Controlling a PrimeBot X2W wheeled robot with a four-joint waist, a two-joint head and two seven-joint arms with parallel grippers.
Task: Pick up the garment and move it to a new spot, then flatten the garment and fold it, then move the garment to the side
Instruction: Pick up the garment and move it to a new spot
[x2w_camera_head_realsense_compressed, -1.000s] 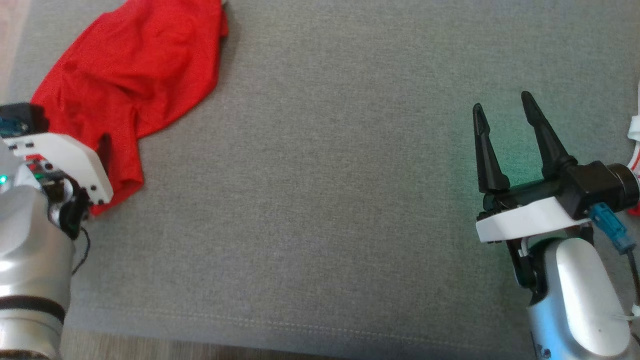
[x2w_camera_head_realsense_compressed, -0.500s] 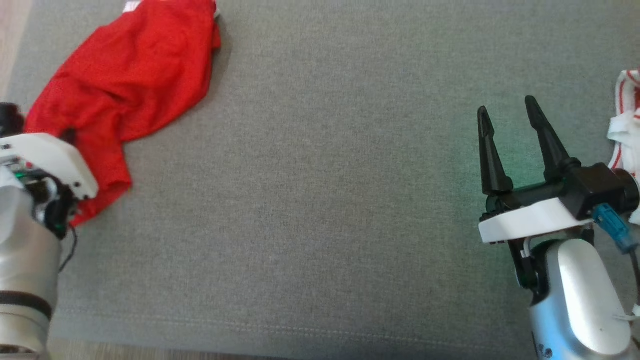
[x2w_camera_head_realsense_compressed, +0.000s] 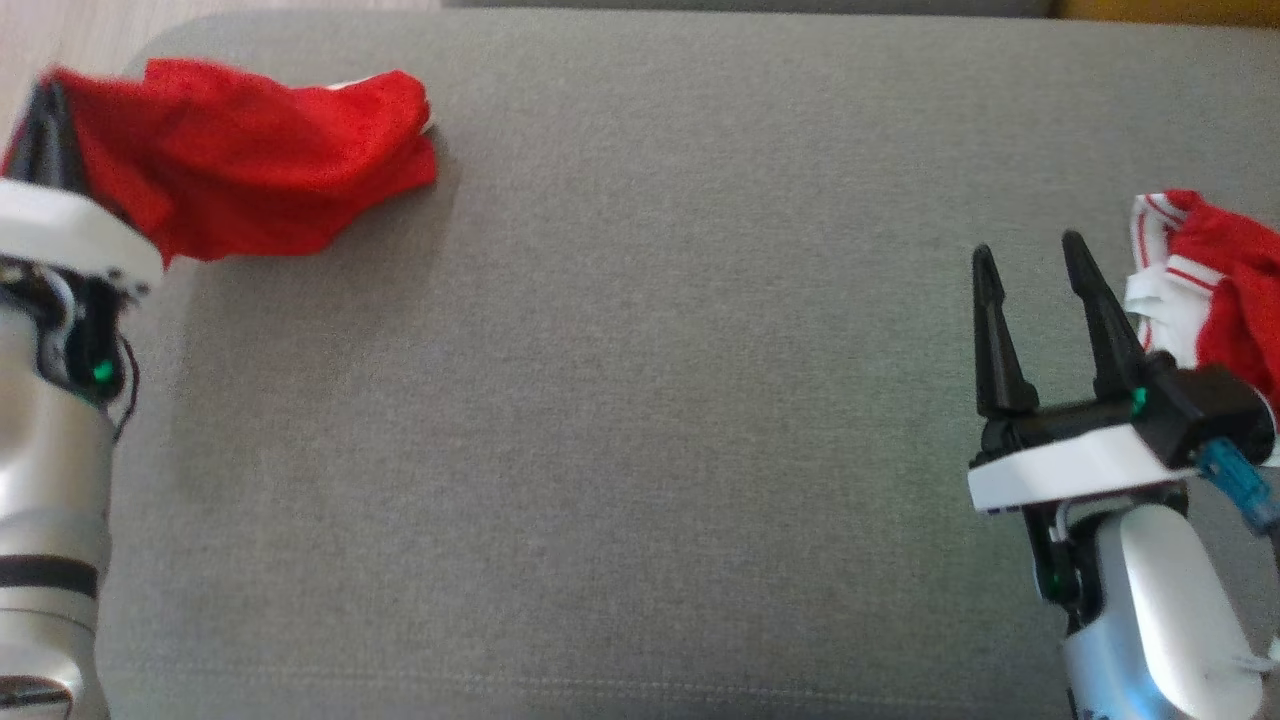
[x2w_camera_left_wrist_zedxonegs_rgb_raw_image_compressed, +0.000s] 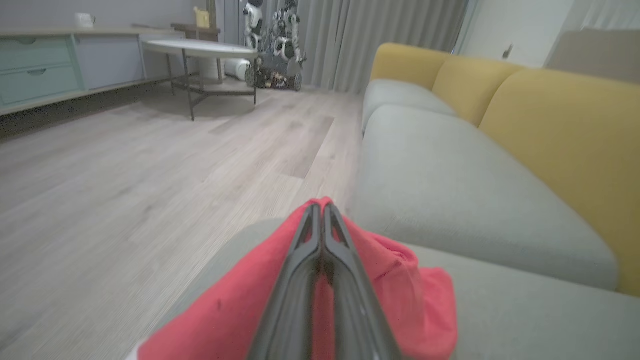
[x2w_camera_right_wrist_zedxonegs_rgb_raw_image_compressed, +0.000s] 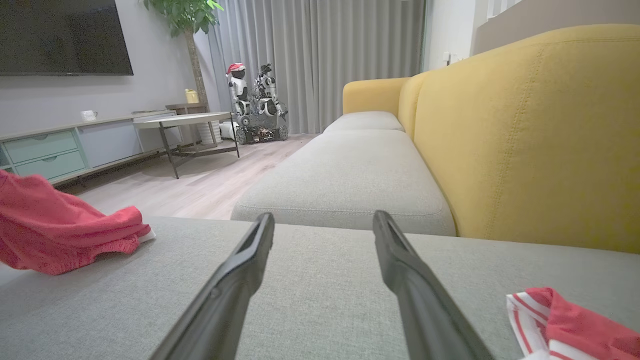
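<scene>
the grey seat cushion (x2w_camera_head_realsense_compressed: 640, 400) spreads under everything here, and its cloth top is bare across the middle. the yellow backrest (x2w_camera_right_wrist_zedxonegs_rgb_raw_image_compressed: 525, 125) rises along the cushion's far edge, and pale wooden floor (x2w_camera_left_wrist_zedxonegs_rgb_raw_image_compressed: 125, 175) lies beyond the cushion's left end.

the red garment (x2w_camera_head_realsense_compressed: 250, 170) is bunched at the cushion's far left corner. its right end lies crumpled on the cushion top, with a sliver of white showing at that end. its left end is drawn up and off the cushion's left edge. in the right wrist view the garment (x2w_camera_right_wrist_zedxonegs_rgb_raw_image_compressed: 55, 235) rests its lower folds on the cushion.

a second, red-and-white striped garment (x2w_camera_head_realsense_compressed: 1210, 270) sits in a heap at the cushion's right edge, well apart from the red one.

the left gripper (x2w_camera_left_wrist_zedxonegs_rgb_raw_image_compressed: 320, 212) is over the cushion's left end. its two dark fingers are pressed together, with red cloth pinched between them and spilling to both sides.

the right gripper (x2w_camera_head_realsense_compressed: 1030, 250) hovers over the right part of the cushion, just beside the striped heap but apart from it. its fingers stand spread wide with nothing between them, and the gap shows bare grey cloth in the right wrist view (x2w_camera_right_wrist_zedxonegs_rgb_raw_image_compressed: 324, 217).
</scene>
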